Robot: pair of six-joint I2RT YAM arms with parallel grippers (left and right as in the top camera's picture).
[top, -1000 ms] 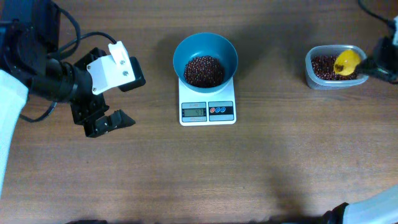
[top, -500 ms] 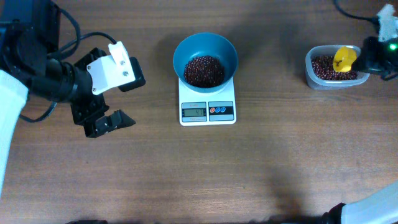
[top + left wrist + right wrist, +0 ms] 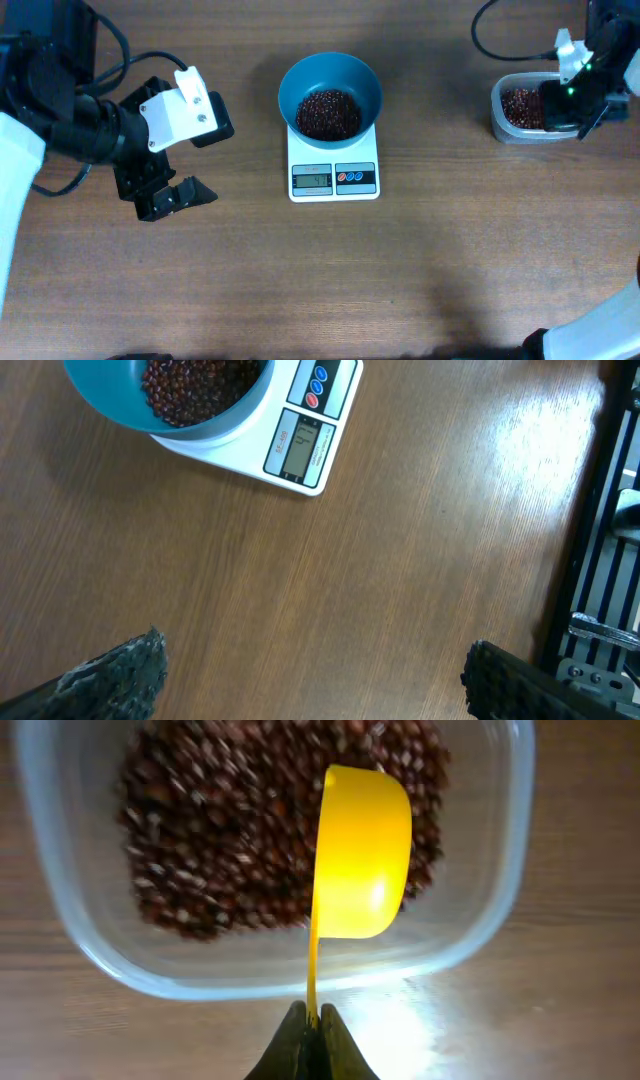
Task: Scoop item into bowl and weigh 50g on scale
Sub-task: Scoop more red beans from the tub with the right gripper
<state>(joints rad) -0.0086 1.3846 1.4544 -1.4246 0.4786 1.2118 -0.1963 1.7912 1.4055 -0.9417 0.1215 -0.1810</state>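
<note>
The blue bowl (image 3: 330, 95) sits on the white scale (image 3: 334, 172) and holds a pile of reddish-brown beans (image 3: 328, 113); bowl (image 3: 110, 405), beans (image 3: 195, 385) and scale (image 3: 300, 445) also show in the left wrist view. My right gripper (image 3: 312, 1020) is shut on the handle of a yellow scoop (image 3: 360, 850), held on edge over the clear tub (image 3: 60, 910) of beans (image 3: 220, 830). From overhead the right gripper (image 3: 575, 90) covers the tub's right side (image 3: 505, 100). My left gripper (image 3: 175, 195) is open and empty over bare table, left of the scale.
Black cables (image 3: 500, 20) loop at the back right near the right arm. A black metal frame (image 3: 600, 560) runs along the right side of the left wrist view. The left arm's white link shows at the left edge.
The right arm has swung left over the tub and now hides the yellow scoop from above. The left arm, bowl and scale have not moved.
</note>
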